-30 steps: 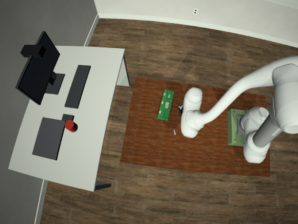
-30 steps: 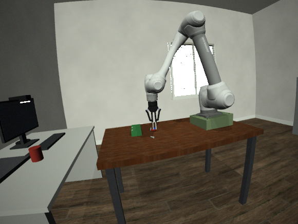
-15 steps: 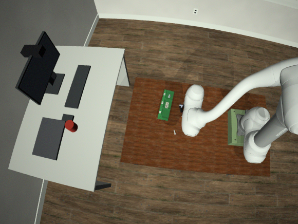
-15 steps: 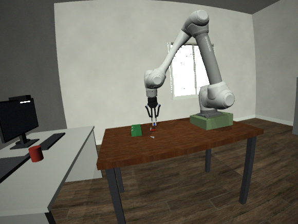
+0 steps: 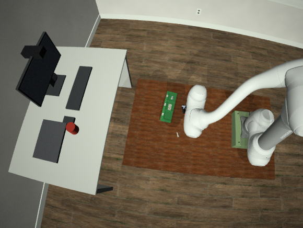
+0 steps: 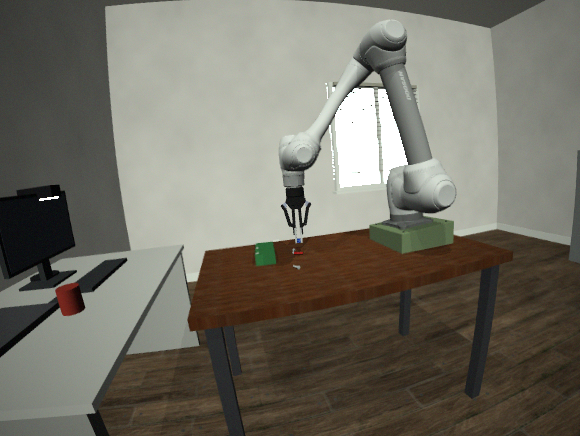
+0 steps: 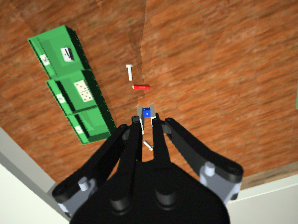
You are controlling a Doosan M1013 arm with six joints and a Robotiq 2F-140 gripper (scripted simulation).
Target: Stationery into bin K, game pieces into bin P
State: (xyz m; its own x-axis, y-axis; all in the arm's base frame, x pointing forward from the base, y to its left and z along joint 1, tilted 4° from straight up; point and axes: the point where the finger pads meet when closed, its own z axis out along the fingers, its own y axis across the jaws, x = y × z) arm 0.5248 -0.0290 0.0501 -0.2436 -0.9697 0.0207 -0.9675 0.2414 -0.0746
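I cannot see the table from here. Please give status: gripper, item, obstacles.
Gripper shut on small blue-and-white item, above table. Green bins off to one side. Red piece and white bolt lie on table below; path unobstructed.

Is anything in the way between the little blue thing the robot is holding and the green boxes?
Nothing visible. The gripper holds the blue-tipped piece above the table, with open air across to the green bins. The red piece and white piece lie low on the table, off to one side.
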